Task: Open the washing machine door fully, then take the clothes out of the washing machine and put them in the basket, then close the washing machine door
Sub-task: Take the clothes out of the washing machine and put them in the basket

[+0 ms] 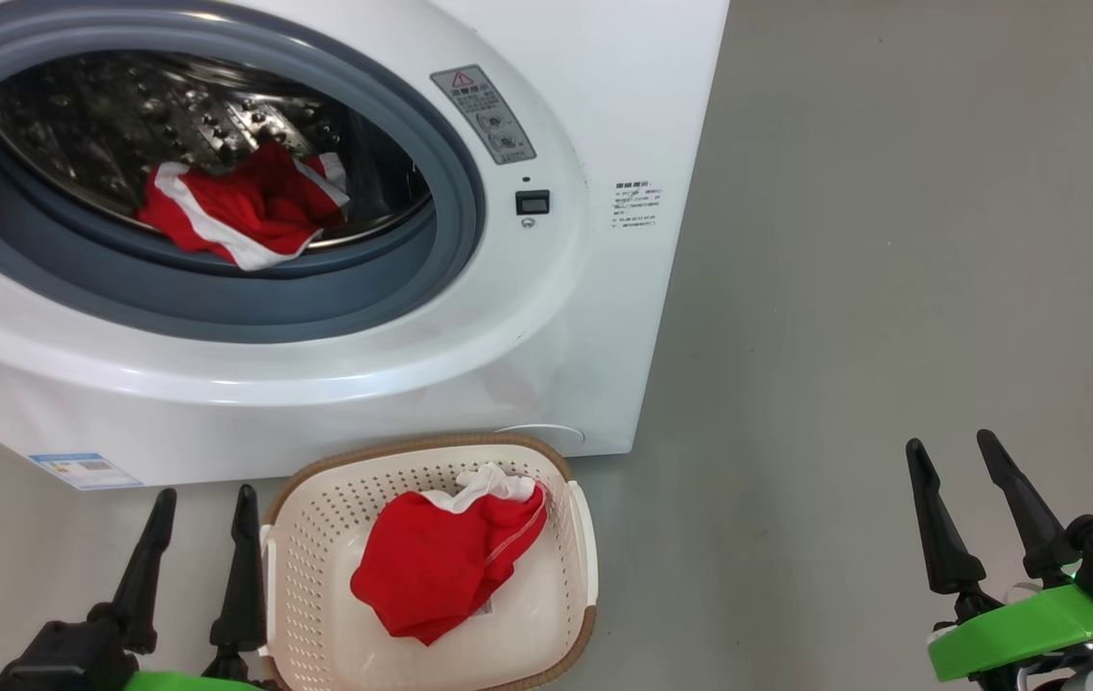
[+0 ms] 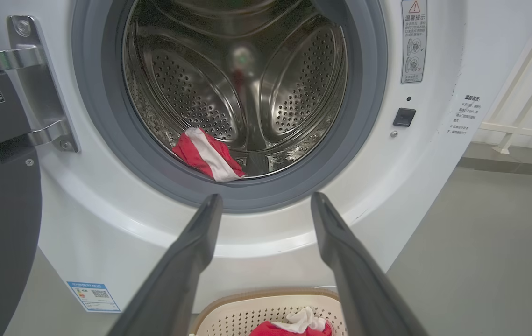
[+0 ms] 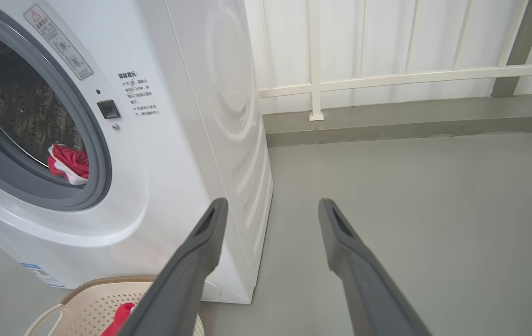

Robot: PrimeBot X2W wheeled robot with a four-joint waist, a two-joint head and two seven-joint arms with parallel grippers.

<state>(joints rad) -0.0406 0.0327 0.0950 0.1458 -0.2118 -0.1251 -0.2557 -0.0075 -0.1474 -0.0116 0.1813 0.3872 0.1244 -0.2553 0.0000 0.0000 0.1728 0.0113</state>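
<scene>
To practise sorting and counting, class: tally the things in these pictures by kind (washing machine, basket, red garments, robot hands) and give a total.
Washing machine: 1
Basket: 1
Red garments: 2, the garment in the drum and the garment in the basket
Hands: 2, left hand and right hand, both open
Total: 6

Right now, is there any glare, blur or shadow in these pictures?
Head view: sharp, with light streaks on the glossy washing machine. Left wrist view: the steel drum mirrors smeared reflections; the left gripper, near the lens, looks soft. Right wrist view: even light, hardly any shadow on the floor.
</scene>
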